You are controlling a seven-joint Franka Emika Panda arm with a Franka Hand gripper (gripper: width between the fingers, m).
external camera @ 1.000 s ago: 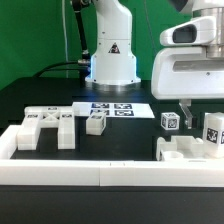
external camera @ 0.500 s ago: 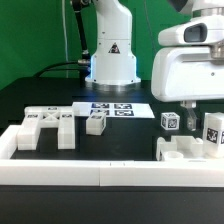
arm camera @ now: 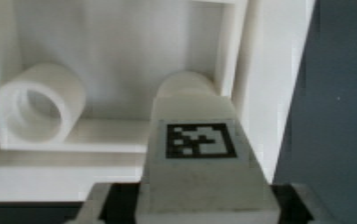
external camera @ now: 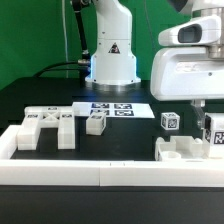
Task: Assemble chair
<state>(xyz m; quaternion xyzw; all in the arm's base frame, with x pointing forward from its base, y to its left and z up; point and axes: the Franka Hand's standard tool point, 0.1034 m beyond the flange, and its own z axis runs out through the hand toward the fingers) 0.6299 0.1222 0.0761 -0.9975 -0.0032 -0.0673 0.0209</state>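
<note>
In the exterior view my gripper point(external camera: 205, 108) hangs at the exterior view's right, just above a tall white tagged chair block point(external camera: 213, 133). In the wrist view that tagged block point(arm camera: 198, 140) stands between my two fingers point(arm camera: 107, 203), and the jaws are closed on it. A slotted white chair piece point(external camera: 184, 150) lies just to its left. A small tagged cube point(external camera: 170, 121) sits to its left. More chair pieces lie at the left point(external camera: 45, 123) and in the middle point(external camera: 96, 123).
The marker board point(external camera: 110, 108) lies in front of the robot base point(external camera: 112, 60). A long white border rail point(external camera: 100, 172) runs along the front. In the wrist view a white ring-shaped part point(arm camera: 42, 100) sits inside a white walled piece point(arm camera: 242, 50).
My gripper has stayed in place and closed its jaws on the tall tagged block. The block has turned in the jaws; the other parts have not moved.
</note>
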